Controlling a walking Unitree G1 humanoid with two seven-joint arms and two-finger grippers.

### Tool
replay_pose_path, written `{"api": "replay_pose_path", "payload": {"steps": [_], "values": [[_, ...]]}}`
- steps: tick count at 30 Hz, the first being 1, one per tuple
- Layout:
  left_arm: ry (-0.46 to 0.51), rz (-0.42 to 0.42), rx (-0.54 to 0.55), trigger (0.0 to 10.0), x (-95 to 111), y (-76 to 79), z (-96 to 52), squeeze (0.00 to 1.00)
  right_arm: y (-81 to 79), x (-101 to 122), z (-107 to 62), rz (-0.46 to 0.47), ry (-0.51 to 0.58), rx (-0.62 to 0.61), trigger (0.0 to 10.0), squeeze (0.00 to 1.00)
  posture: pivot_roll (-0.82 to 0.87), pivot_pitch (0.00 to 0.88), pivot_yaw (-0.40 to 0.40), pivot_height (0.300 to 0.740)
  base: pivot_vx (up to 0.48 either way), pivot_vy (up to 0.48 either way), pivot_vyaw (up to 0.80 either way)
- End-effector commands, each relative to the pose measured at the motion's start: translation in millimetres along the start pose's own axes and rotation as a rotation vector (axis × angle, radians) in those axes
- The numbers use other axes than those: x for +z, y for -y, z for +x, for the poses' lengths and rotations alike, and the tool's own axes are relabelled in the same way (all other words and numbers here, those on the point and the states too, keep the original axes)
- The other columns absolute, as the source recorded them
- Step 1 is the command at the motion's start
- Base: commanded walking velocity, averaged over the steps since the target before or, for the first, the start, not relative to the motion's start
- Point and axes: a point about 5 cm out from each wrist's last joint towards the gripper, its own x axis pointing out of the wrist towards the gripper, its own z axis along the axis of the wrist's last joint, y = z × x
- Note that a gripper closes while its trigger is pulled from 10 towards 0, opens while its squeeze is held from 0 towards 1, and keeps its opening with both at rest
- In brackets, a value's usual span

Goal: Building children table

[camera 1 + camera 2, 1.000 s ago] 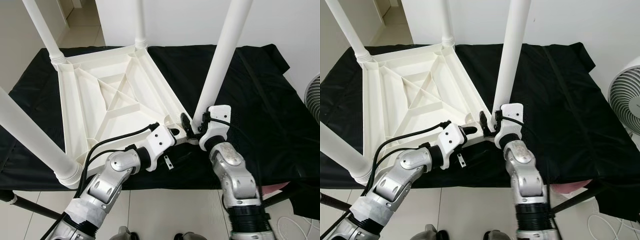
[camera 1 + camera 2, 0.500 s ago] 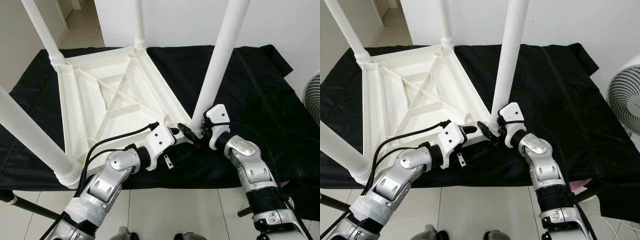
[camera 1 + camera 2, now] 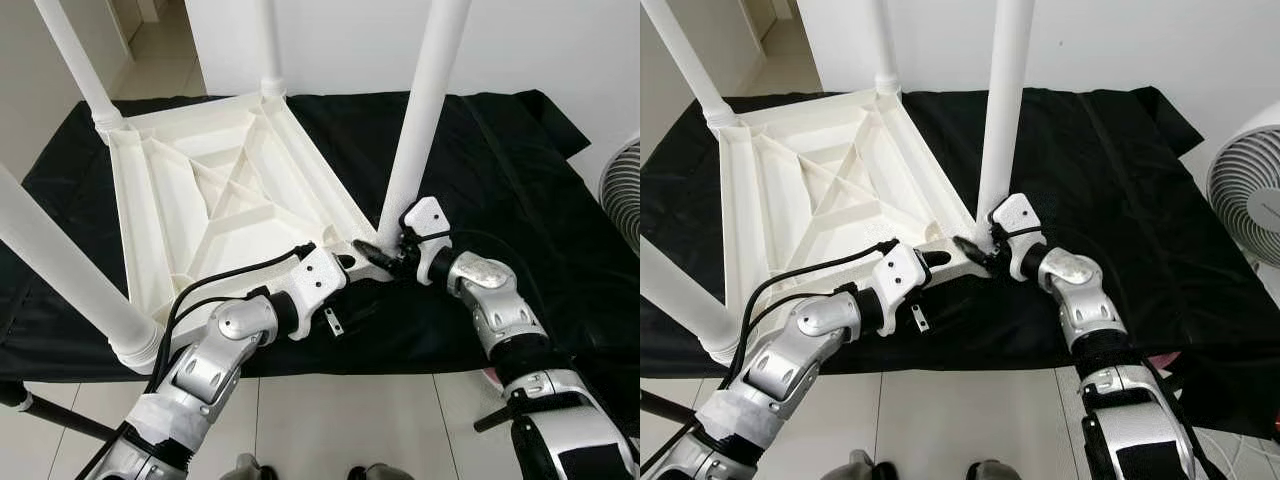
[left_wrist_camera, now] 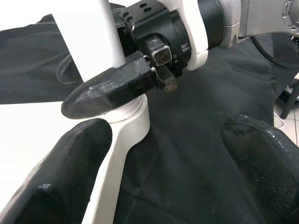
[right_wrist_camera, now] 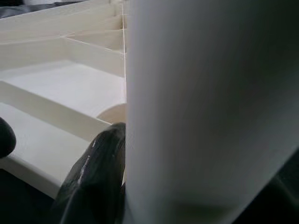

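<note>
The left gripper (image 3: 362, 268), jaws spread, is bracing the near corner of the upturned children table (image 3: 215, 205) on the black-draped tabletop (image 3: 520, 180) while the right gripper (image 3: 385, 258), jaws clamped, is seating the leg (image 3: 420, 110) upright beyond.

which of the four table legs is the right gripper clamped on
The near-right leg, rising from the upturned table's corner closest to both grippers; the right gripper grips its base.
</note>
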Motion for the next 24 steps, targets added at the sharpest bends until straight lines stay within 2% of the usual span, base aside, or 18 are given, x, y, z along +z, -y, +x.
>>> {"api": "replay_pose_path", "payload": {"steps": [1,6,7,13,14,15,17,18,19,22,24], "values": [[-0.011,0.0,-0.005,10.0,-1,0.4,-2.4,0.0,-2.2,-4,-1.3,-0.004,-0.005,-0.002,0.0,0.0,-0.1,0.096,0.039,0.74,0.0,0.0,0.0],[-0.011,-0.004,-0.004,10.0,-1,0.6,-2.5,0.0,1.0,-6,-5.3,-0.003,-0.024,-0.059,0.0,0.0,-0.1,0.097,0.039,0.74,0.0,0.0,0.0],[-0.011,-0.005,-0.005,10.0,-1,1.0,-2.2,0.0,3.5,-9,-6.9,0.009,-0.04,-0.099,10.0,0.0,-0.1,0.101,0.042,0.74,0.0,0.0,0.0],[-0.011,-0.008,-0.014,10.0,-1,2.7,-1.6,0.0,7.3,-11,-9.7,0.037,-0.049,-0.188,10.0,0.0,-0.11,0.105,0.047,0.74,0.0,0.0,0.0],[-0.01,-0.008,-0.015,10.0,-1,2.4,-1.1,0.0,6.5,-8,-8.6,0.064,-0.037,-0.257,10.0,0.0,-0.12,0.109,0.048,0.74,0.0,0.0,0.0],[-0.01,-0.008,-0.015,10.0,-1,2.4,-1.1,0.0,6.5,-8,-8.6,0.064,-0.037,-0.257,10.0,0.0,-0.12,0.109,0.048,0.74,0.0,0.0,0.0],[-0.011,-0.007,-0.016,10.0,-2,2.3,-0.4,0.0,3.0,-4,-7.0,0.154,-0.023,-0.387,10.0,0.0,-0.12,0.109,0.047,0.74,0.0,0.0,0.0],[-0.011,-0.007,-0.016,10.0,-2,2.3,-0.4,0.0,3.0,-4,-7.0,0.154,-0.023,-0.387,10.0,0.0,-0.12,0.109,0.047,0.74,0.0,0.0,0.0],[-0.011,-0.008,-0.015,10.0,-2,2.3,-0.4,0.0,-0.9,-3,-5.5,0.196,-0.016,-0.442,10.0,0.0,-0.12,0.111,0.045,0.74,0.0,0.0,0.0],[-0.011,-0.01,-0.015,10.0,-2,2.6,-0.5,0.0,-8.7,1,-1.7,0.226,0.001,-0.497,10.0,0.0,-0.12,0.111,0.045,0.74,0.0,0.0,0.0],[-0.011,-0.012,-0.014,10.0,-2,3.5,-0.8,0.0,-23.0,10,4.3,0.267,0.042,-0.602,10.0,0.0,-0.12,0.113,0.041,0.74,0.0,0.0,0.0]]}}
